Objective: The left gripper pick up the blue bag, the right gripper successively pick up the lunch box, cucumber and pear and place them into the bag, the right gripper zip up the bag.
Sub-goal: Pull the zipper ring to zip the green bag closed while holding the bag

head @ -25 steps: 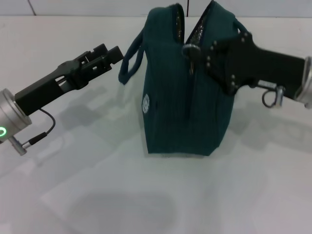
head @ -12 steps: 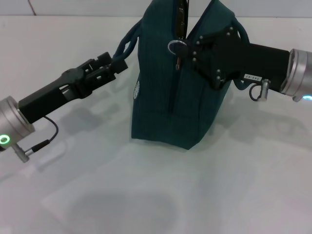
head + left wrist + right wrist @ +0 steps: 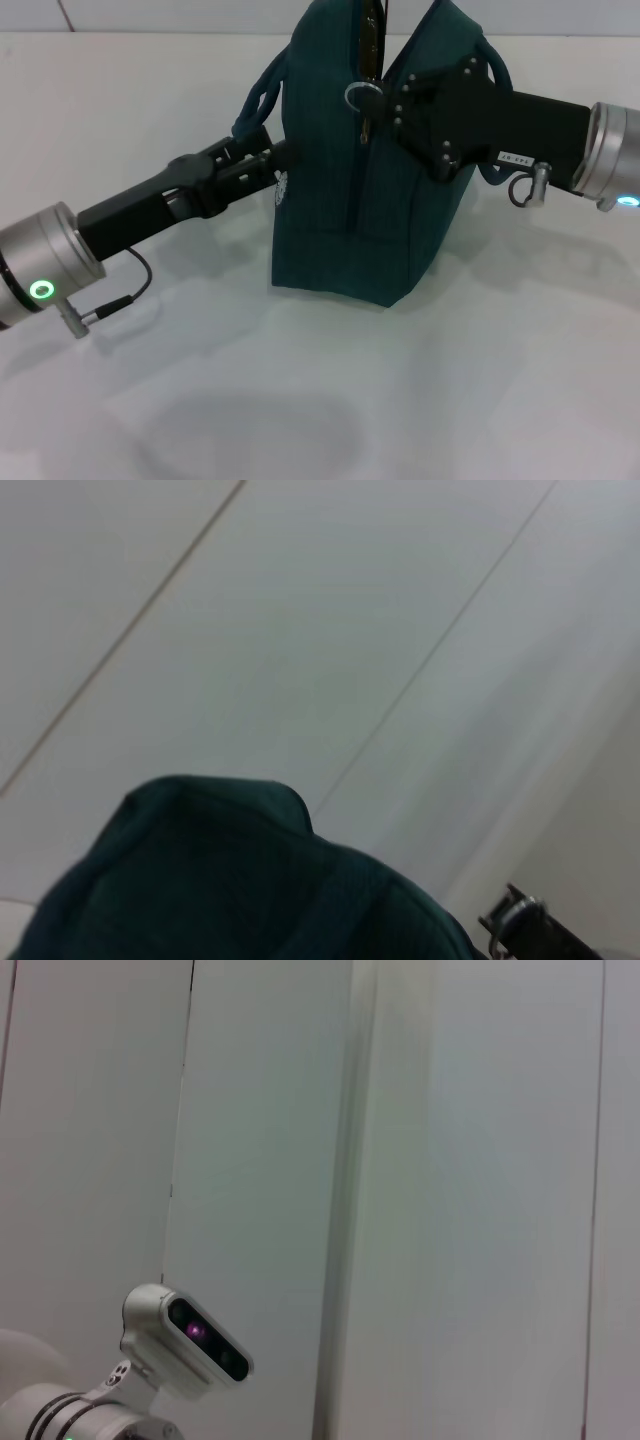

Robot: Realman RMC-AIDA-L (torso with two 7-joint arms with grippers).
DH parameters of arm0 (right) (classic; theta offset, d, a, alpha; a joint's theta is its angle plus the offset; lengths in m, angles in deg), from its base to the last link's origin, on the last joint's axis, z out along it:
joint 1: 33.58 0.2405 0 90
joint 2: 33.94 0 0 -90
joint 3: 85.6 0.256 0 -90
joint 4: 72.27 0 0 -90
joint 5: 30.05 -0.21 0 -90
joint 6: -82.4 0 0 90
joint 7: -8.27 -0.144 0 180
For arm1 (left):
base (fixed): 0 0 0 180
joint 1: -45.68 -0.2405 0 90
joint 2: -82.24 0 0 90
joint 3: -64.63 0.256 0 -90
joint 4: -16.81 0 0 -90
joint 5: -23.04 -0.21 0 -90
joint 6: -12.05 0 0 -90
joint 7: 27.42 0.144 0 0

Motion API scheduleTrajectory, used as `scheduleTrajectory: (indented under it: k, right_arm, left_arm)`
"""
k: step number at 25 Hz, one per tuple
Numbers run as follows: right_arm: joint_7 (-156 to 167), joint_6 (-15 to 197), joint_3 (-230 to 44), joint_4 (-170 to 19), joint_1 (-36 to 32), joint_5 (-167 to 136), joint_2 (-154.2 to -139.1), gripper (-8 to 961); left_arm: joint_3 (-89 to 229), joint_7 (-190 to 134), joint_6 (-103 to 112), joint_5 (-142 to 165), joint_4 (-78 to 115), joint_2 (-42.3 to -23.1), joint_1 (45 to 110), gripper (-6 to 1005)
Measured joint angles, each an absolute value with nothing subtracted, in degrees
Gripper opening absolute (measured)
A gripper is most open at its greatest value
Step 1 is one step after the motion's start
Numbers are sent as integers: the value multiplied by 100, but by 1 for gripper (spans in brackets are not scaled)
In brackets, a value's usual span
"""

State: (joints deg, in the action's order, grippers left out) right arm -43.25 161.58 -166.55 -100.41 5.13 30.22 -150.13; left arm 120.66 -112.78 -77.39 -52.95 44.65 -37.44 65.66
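The blue bag [image 3: 370, 200] stands upright in the middle of the white table [image 3: 300, 400], leaning slightly. Its teal fabric also fills the low part of the left wrist view [image 3: 230, 880]. My right gripper [image 3: 388, 102] reaches in from the right at the bag's top seam and is shut on the metal ring zipper pull [image 3: 359, 97]. My left gripper [image 3: 277, 158] comes from the left and presses against the bag's side, just under the near loop handle [image 3: 255, 95] and beside the white logo [image 3: 281, 190]. The lunch box, cucumber and pear are out of view.
The table's far edge meets a pale wall behind the bag. The right wrist view shows only wall panels and the left arm's wrist camera [image 3: 190, 1345]. A dark metal part [image 3: 530, 930] shows at the corner of the left wrist view.
The right gripper dragged the bag's top leftward a second ago and has since held still. The left arm has advanced right until it touches the bag's side.
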Motion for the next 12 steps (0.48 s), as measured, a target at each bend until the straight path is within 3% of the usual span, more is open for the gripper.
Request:
scheduleTrajectory:
  k: [12]
  right_arm:
    - [-4351,16159,-16810,-10039,546,2964,-15013,9]
  left_arm:
    - [12223,-11167,-7586,-5316,4225,-3747,6795,857]
